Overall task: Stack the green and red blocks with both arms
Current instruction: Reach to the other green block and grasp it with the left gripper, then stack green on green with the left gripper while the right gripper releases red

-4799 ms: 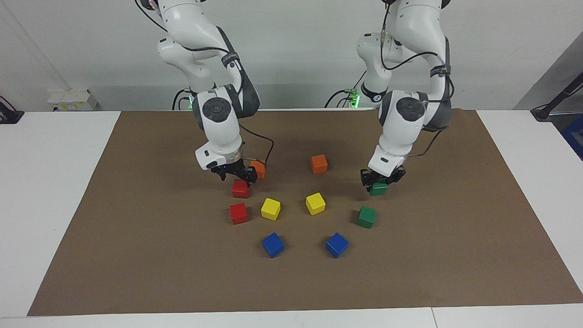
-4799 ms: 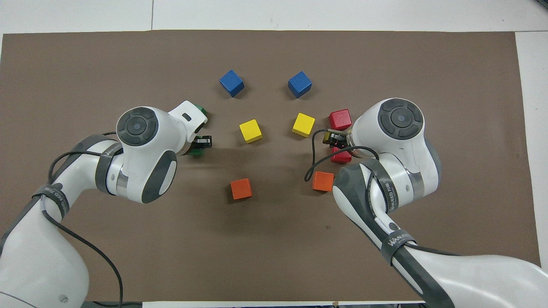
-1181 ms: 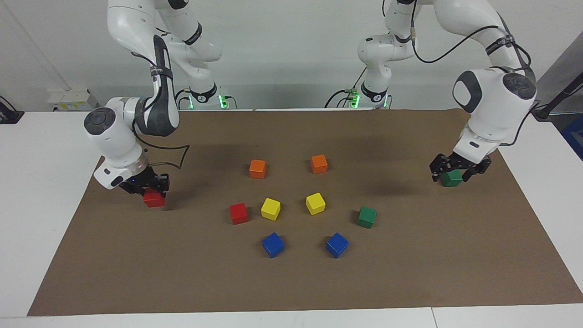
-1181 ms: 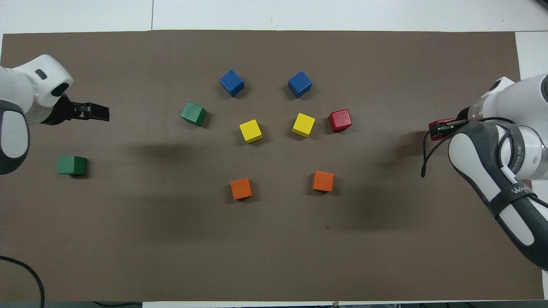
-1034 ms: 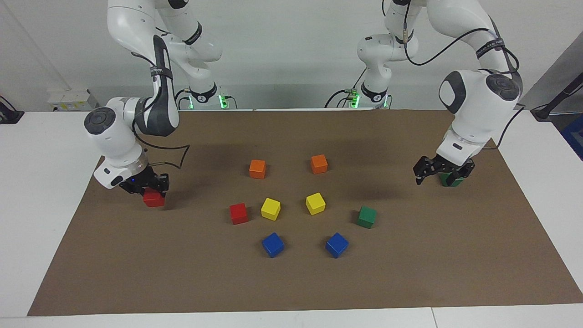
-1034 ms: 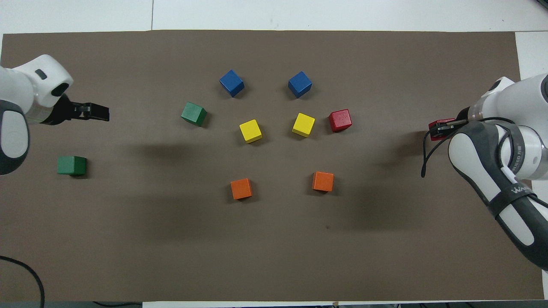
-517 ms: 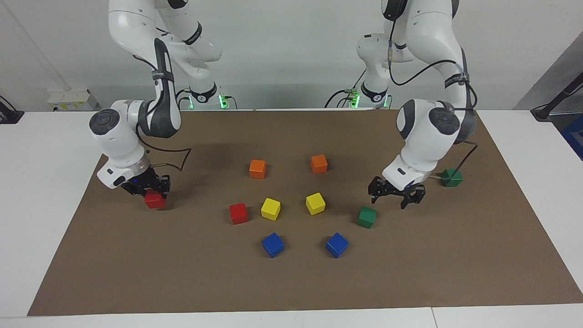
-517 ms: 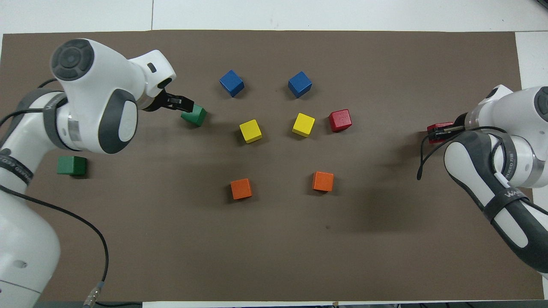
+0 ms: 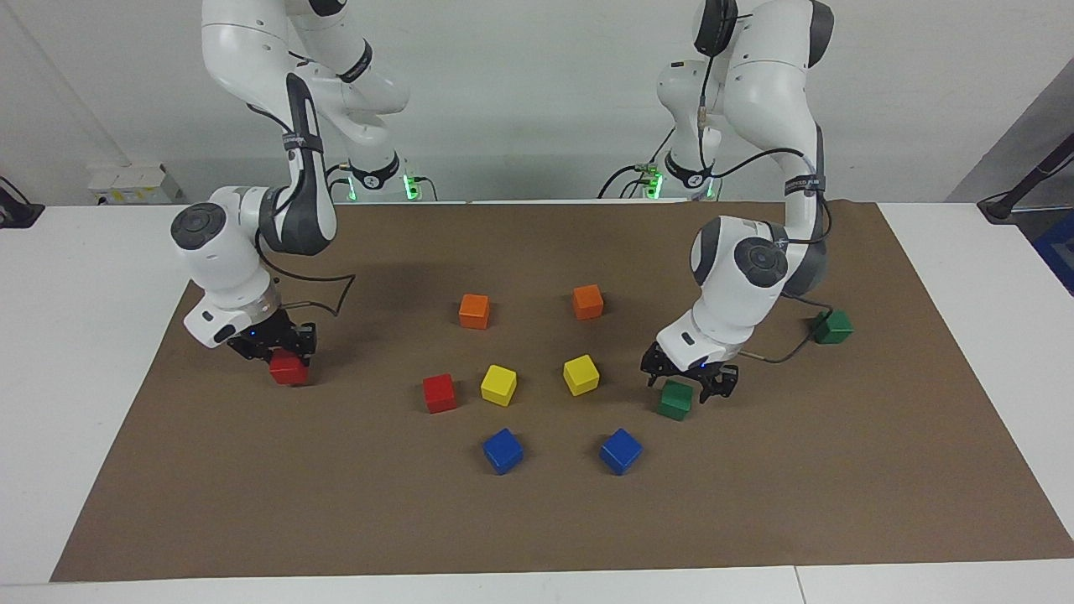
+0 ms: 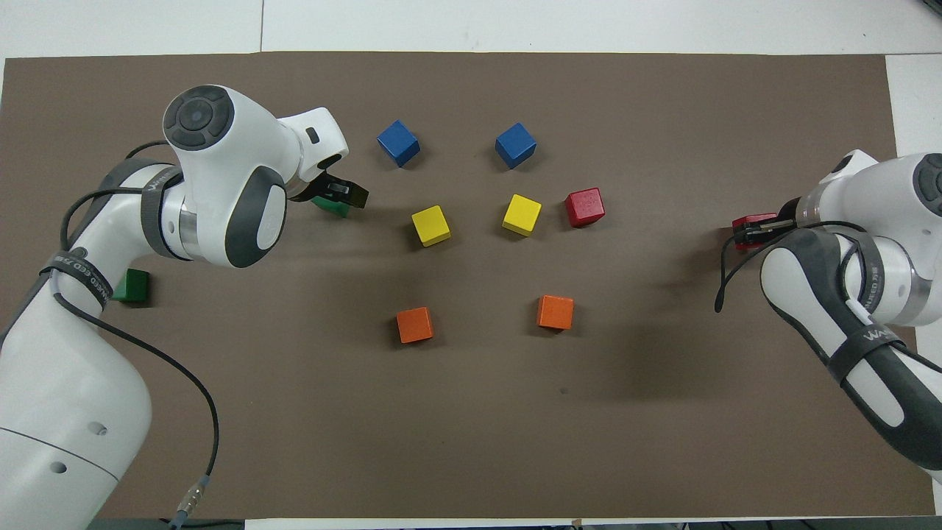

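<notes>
I see one green block (image 9: 674,400) on brown mat (image 9: 537,520), near yellow block (image 9: 581,374). My left gripper (image 9: 690,379) just over it, fingers spread wide around it. Other green block (image 9: 832,327) sits alone at left arm's end. My right gripper (image 9: 278,346) pinches red block (image 9: 289,368) at right arm's end. Second red block (image 9: 439,393) beside other yellow block (image 9: 498,385).
</notes>
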You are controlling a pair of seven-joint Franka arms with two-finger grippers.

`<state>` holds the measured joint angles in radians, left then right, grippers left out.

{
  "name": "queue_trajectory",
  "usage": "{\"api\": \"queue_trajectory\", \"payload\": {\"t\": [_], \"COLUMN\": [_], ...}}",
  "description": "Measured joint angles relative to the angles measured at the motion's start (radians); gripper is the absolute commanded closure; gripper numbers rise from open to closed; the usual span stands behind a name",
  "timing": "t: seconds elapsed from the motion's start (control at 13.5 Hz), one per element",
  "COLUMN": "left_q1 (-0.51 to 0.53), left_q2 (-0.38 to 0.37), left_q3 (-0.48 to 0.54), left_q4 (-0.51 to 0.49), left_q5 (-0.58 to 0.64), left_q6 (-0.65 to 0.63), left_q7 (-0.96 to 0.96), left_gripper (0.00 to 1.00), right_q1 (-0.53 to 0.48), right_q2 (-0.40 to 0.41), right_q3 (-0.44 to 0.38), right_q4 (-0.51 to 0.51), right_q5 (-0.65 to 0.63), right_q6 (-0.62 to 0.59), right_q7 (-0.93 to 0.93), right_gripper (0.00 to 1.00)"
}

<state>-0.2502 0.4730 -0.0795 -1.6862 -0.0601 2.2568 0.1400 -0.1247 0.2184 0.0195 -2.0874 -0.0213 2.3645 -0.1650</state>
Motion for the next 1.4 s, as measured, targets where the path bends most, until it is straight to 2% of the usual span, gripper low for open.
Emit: {"api": "queue_trajectory", "payload": {"t": [0.66, 0.74, 0.96, 1.18, 1.4], "left_q1": [-0.005, -0.007, -0.007, -0.007, -0.005], "left_q2": [0.039, 0.039, 0.039, 0.038, 0.035], "left_q3": [0.000, -0.001, -0.001, -0.001, 0.003], "left_q4": [-0.013, -0.017, -0.023, -0.019, 0.027], "left_q5": [0.019, 0.029, 0.052, 0.059, 0.045], "left_q6": [0.048, 0.048, 0.044, 0.023, -0.060], "left_q7": [0.051, 0.051, 0.052, 0.054, 0.049], "left_gripper": [0.01, 0.18, 1.00, 1.00, 1.00], "right_q1": [0.000, 0.000, 0.001, 0.001, 0.001], "right_q2": [0.001, 0.002, 0.004, 0.004, 0.004], "right_q3": [0.002, 0.003, 0.005, 0.006, 0.006], "right_q4": [-0.017, -0.017, -0.019, -0.019, -0.020], "right_q5": [0.000, 0.000, 0.000, 0.000, 0.000], "right_q6": [0.012, 0.014, 0.017, 0.018, 0.018], "right_q7": [0.000, 0.000, 0.002, 0.002, 0.002], "right_gripper": [1.00, 1.00, 1.00, 1.00, 1.00]}}
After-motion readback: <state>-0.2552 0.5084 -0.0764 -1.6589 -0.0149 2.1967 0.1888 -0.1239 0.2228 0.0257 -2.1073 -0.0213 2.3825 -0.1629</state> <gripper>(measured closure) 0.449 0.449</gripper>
